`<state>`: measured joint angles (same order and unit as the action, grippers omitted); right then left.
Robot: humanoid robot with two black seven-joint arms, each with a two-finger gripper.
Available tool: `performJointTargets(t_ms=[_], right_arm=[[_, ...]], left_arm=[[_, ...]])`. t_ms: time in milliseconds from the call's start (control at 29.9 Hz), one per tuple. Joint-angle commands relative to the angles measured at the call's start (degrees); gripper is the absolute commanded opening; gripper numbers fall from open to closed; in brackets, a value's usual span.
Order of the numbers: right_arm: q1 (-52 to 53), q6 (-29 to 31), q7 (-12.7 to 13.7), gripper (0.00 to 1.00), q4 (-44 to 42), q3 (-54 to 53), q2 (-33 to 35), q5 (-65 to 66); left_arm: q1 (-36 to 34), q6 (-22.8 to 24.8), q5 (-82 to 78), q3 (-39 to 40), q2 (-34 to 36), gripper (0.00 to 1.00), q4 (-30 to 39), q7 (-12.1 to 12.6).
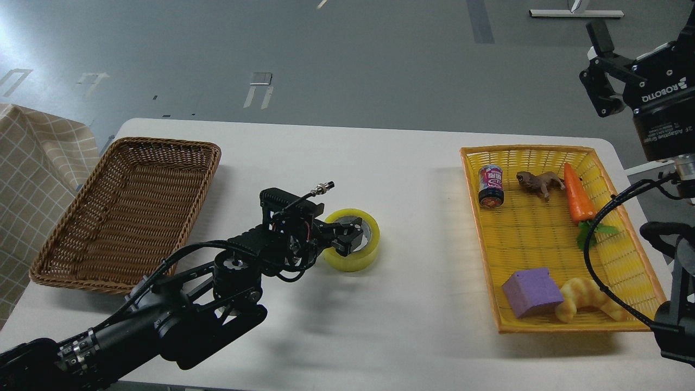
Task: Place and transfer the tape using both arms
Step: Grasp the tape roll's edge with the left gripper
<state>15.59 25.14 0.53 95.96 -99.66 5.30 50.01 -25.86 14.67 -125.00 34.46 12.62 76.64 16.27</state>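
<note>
The tape (362, 259), a yellow roll with a pale core, lies flat on the white table (380, 326) near the middle. My left gripper (347, 237) reaches in from the left and is partly closed at the roll's near-left wall, with one finger inside the core. The roll rests on the table. My right gripper (598, 68) is open and empty. It is raised high at the far right, above and behind the yellow basket.
An empty brown wicker basket (163, 143) stands at the left. A yellow basket (526, 148) at the right holds a can (491, 186), a toy animal (540, 182), a carrot (576, 193), a purple cube (532, 291) and a croissant (589, 300). A checked cloth (32, 163) hangs at the far left.
</note>
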Motion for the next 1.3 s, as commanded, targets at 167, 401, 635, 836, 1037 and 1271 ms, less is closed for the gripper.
performJointTargets(t_ms=[167, 401, 635, 836, 1037, 1271], right_arm=[[0.06, -0.09, 0.00, 1.00, -0.24, -0.01, -0.11, 0.00], [-0.03, -0.18, 0.00, 1.00, -0.33, 0.08, -0.11, 0.00], [-0.12, -0.18, 0.00, 1.00, -0.33, 0.08, -0.11, 0.00], [-0.21, -0.61, 0.00, 1.00, -0.33, -0.01, -0.11, 0.00], [-0.56, -0.97, 0.00, 1.00, -0.33, -0.01, -0.20, 0.00], [-1.17, -0.97, 0.00, 1.00, -0.33, -0.09, -0.38, 0.00]], left_arm=[[0.11, 0.18, 0.00, -0.18, 0.48, 0.37, -0.08, -0.36], [0.99, 0.18, 0.00, -0.18, 0.92, 0.43, -0.08, -0.54], [0.90, 0.10, 0.00, -0.97, 1.27, 0.48, -0.08, -0.54], [0.90, 0.01, 0.00, -1.06, 1.27, 0.23, -0.17, -0.63], [0.64, -0.70, 0.00, -0.97, 1.44, 0.09, -1.23, -0.72], [0.28, -0.78, 0.00, -0.97, 1.36, 0.08, -1.23, -0.72]])
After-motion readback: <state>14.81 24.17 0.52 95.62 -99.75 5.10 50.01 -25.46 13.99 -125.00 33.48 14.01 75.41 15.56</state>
